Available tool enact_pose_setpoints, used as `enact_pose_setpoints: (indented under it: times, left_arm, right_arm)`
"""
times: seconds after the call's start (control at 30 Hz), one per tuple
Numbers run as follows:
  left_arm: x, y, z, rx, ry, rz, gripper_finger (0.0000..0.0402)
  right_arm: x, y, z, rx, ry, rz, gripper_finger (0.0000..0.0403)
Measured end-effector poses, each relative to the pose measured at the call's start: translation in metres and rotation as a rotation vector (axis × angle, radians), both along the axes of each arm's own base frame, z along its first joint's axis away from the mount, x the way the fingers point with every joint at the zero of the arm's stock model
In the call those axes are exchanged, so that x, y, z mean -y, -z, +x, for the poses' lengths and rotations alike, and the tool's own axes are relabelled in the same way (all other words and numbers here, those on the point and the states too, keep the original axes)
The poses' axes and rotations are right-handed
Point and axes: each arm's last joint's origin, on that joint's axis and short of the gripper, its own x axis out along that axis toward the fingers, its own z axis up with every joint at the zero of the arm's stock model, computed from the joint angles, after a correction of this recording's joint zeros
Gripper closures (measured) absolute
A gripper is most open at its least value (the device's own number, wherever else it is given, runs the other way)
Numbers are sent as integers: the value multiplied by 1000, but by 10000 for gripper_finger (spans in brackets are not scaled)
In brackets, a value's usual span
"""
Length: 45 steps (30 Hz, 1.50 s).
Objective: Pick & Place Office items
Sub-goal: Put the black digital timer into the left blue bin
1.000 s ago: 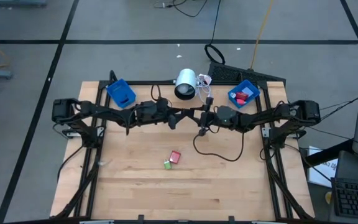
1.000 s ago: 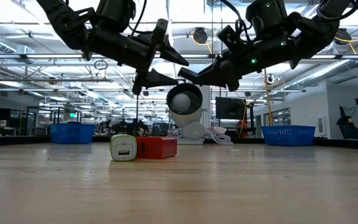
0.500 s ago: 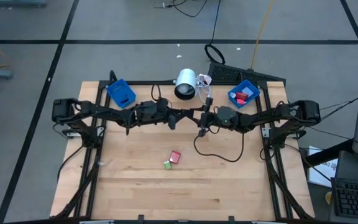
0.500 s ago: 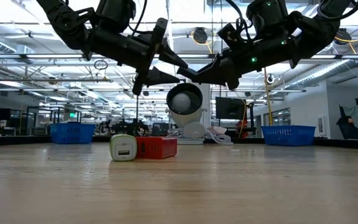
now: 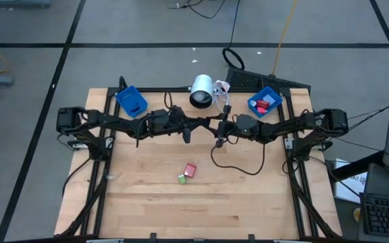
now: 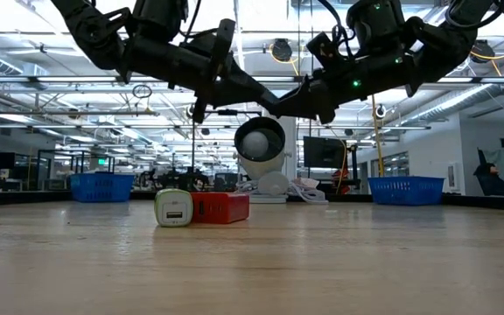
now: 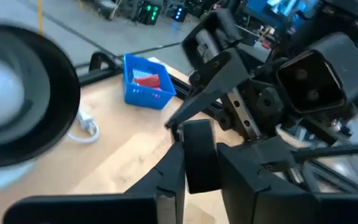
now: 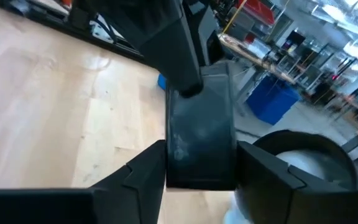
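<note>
Only the wrist views show both jaws clamping one dark block [image 7: 199, 155].

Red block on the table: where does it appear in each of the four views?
High view: the red block lies mid-table, beside a green piece.
Low view: the block is left of centre.
Left wrist view: not in it.
Right wrist view: not in it.
Shared landmark: the white lamp.
</note>
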Motion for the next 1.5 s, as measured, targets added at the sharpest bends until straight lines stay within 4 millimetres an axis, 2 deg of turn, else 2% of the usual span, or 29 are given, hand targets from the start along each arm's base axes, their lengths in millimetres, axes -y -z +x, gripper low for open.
enact_pose_setpoints:
  times: [0.33,0.63,0.77,0.93,1.17,1.37,1.5]
  left_arm:
    - [-1,-1,0,-26,-38,127,333]
    - [-1,-2,-1,-29,-40,152,333]
    - [3,-14,-7,-24,-34,156,334]
    - [14,-37,-25,-65,-56,198,334]
    - [27,-49,-55,-225,-232,259,334]
    - [23,-33,-88,-266,-344,243,334]
    - [15,-16,-114,-277,-484,210,334]
  right_arm:
    - [0,0,0,36,9,111,171]
    - [0,-2,0,76,21,164,163]
    - [1,-3,0,76,74,128,163]
    - [2,0,-1,53,111,109,163]
    - [2,-1,-1,55,112,109,163]
    - [2,0,-1,61,116,126,163]
    - [3,0,-1,62,117,127,163]
